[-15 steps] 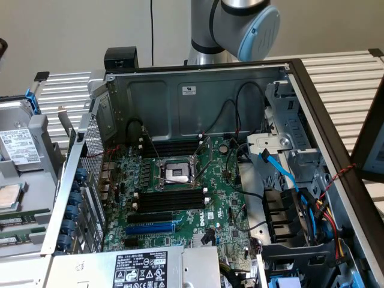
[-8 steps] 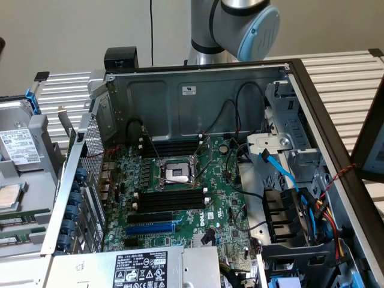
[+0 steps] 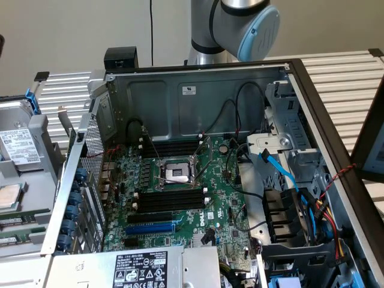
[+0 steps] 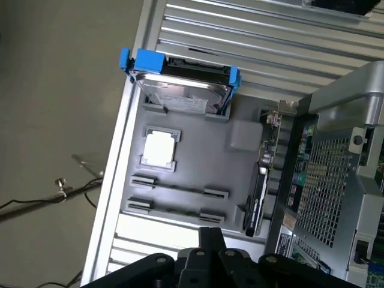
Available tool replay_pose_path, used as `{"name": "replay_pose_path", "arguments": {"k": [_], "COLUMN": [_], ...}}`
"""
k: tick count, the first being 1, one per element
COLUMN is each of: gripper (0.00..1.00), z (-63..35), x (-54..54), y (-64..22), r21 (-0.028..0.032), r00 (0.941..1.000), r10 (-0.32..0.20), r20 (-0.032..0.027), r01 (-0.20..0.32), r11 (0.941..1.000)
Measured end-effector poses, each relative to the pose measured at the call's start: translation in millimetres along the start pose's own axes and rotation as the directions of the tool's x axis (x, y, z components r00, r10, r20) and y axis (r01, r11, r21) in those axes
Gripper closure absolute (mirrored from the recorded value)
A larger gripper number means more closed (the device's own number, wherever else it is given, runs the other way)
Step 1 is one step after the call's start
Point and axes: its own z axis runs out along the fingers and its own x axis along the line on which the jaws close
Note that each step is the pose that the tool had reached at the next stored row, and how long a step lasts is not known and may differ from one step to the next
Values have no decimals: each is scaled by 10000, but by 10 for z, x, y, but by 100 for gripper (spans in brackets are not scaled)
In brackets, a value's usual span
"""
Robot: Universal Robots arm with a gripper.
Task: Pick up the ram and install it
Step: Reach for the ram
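Note:
On a grey tray (image 4: 198,156) beside the computer case, two thin strips sit edge-on between pairs of grey clips. They look like the ram (image 4: 180,188), with a second stick (image 4: 175,210) beside it. In the exterior view the tray (image 3: 18,207) is at the left edge, with a green strip of ram (image 3: 13,223) on it. My gripper (image 4: 210,239) hovers above the tray's near edge, close to the strips, with its black fingers shut together and holding nothing. The arm's joint (image 3: 243,21) rises behind the case.
The tray also holds a hard drive in a blue caddy (image 4: 180,84), a CPU chip (image 4: 159,148) and an upright black card (image 4: 257,195). The open case (image 3: 198,90) shows the motherboard (image 3: 222,198), black memory slots (image 3: 171,199), a blue slot (image 3: 150,228) and loose cables (image 3: 300,198).

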Motion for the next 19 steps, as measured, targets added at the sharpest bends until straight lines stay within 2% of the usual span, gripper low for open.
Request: {"name": "replay_pose_path", "arguments": {"k": [5, 9, 14, 19], "gripper": [89, 89, 89, 89], "z": [1, 2, 4, 12], "x": [1, 1, 0, 0], "y": [0, 0, 0, -1], "r21": [2, -1, -3, -9], "r00": [9959, 9866, 9676, 9409], "r10": [-901, -1629, -2518, -3381], "r20": [-64, -114, -162, -210], "r01": [901, 1629, 2518, 3381], "r11": [9959, 9866, 9678, 9411]}}
